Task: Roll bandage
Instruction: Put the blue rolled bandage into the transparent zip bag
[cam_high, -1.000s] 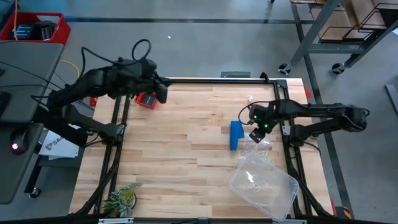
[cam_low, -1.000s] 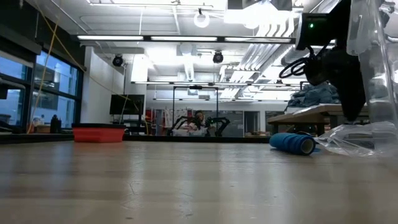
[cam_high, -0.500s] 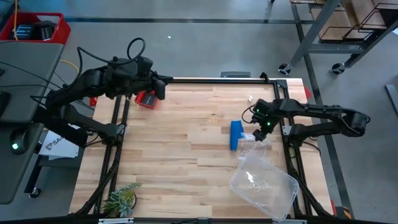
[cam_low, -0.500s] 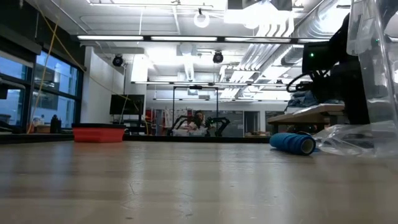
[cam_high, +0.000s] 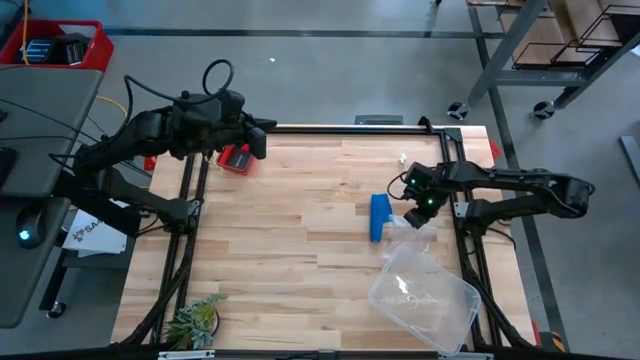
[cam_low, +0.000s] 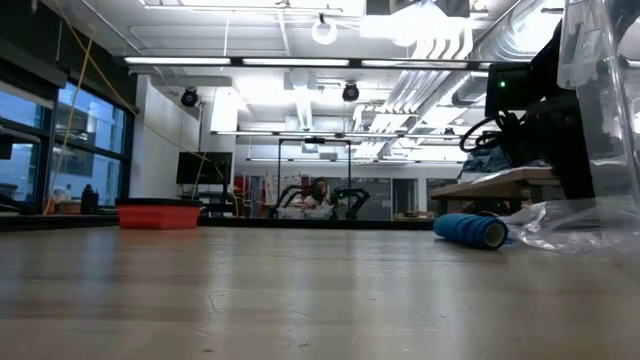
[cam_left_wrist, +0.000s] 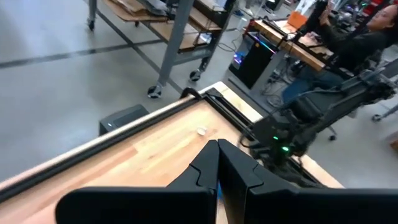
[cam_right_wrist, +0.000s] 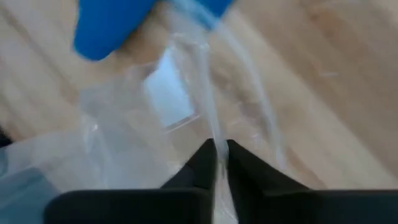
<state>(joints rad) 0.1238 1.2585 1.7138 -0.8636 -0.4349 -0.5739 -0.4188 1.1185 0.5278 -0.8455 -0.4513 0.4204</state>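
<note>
"Where is the bandage (cam_high: 379, 217)?"

"On the table (cam_high: 280, 230), right of the middle. It is a stubby blue roll, and its long way runs twelve to six."

"Which hand is closer?"

"The right gripper (cam_high: 413, 217). The roll sits just beside it, at nine o'clock. Its fingers are pinched on the clear plastic bag (cam_high: 420, 285)."

"And the other one?"

"The left gripper (cam_high: 256, 143) is clenched and empty, far off near the red tray (cam_high: 236, 160)."

On the table: 1 rolled blue bandage (cam_high: 379, 216), 1 clear plastic bag (cam_high: 412, 234), 1 clear plastic bin (cam_high: 425, 297), 1 small red tray (cam_high: 236, 159), 1 small plant (cam_high: 195, 321), w/ 2 arms & 2 grippers, left (cam_high: 261, 138) + right (cam_high: 412, 217).
</note>
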